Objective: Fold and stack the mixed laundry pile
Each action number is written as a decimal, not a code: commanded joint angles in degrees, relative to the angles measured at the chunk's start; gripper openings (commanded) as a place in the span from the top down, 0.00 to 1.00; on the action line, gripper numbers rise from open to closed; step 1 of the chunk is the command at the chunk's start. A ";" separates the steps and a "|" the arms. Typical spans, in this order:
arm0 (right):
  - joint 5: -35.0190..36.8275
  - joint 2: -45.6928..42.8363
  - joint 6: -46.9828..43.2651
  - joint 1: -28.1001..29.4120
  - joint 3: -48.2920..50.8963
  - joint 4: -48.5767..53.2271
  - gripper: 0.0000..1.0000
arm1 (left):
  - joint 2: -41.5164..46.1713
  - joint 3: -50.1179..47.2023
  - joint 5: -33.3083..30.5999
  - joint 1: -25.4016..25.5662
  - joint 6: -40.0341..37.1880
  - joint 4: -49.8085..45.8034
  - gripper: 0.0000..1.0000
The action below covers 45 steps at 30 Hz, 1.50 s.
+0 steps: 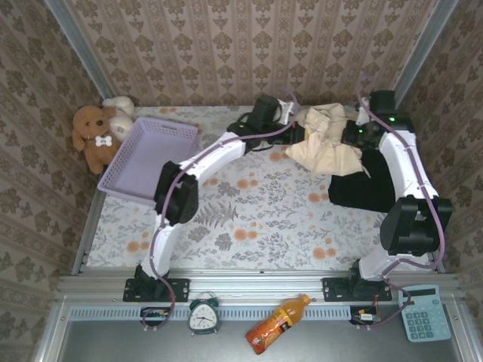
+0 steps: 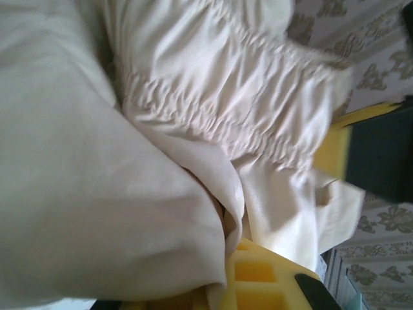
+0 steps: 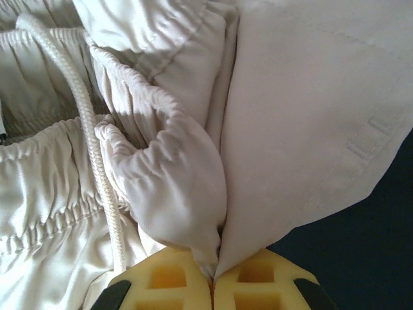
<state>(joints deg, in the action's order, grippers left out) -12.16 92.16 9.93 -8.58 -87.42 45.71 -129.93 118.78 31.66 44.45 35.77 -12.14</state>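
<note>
The cream-beige garment (image 1: 326, 140) hangs bunched at the far right part of the table (image 1: 249, 222), lifted between the two pincers. Its lower edge lies on the black garment (image 1: 361, 187), which is spread flat just in front of it, near the right arm. In the right wrist view the right pincer (image 3: 213, 287) is pressed together and pinches a fold of the cream cloth beside a gathered elastic edge. A white cord (image 3: 90, 145) runs down the cloth to the left of this fold. The left pincer (image 2: 222, 290) is closed too and grips the same garment from the other side. The cloth falls over its yellow finger (image 2: 258, 276), so the place of contact itself is covered. At the far left of the table a lavender basket (image 1: 121, 181) stands tilted, and a brown teddy bear (image 1: 93, 134) and a white one (image 1: 121, 105) sit beside it against the wall. On the near ledge lie an alarm clock (image 1: 204, 315), an orange bottle (image 1: 278, 324) and a calculator (image 1: 424, 314).
</note>
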 commanded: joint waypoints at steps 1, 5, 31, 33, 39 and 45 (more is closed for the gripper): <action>2.07 -2.24 -2.18 -5.35 -0.07 2.90 1.00 | -7.59 9.47 0.75 2.96 3.05 -1.58 1.00; 3.06 -1.89 -0.55 -11.43 2.18 0.96 1.00 | -18.43 23.45 2.13 5.31 6.82 -3.01 1.00; 4.92 -14.73 8.04 -17.09 26.05 -23.25 0.00 | 0.11 -1.54 -8.45 1.61 -1.99 -0.53 0.00; 4.43 -17.16 8.04 -13.66 30.44 -27.58 0.00 | 7.24 -9.17 -10.31 -0.79 -5.24 -0.09 0.00; 8.34 -17.23 4.07 -3.64 41.11 -42.50 0.00 | 26.56 -29.67 -17.20 -8.58 -15.51 -2.63 0.00; 8.04 -13.21 2.85 -0.51 50.96 -63.35 0.00 | 42.94 -50.24 -25.70 -17.96 -20.65 -2.18 0.00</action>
<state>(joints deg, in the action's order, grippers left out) -5.67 78.04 14.74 -10.26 -39.77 -3.05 -90.06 75.92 12.01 28.88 20.56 -11.88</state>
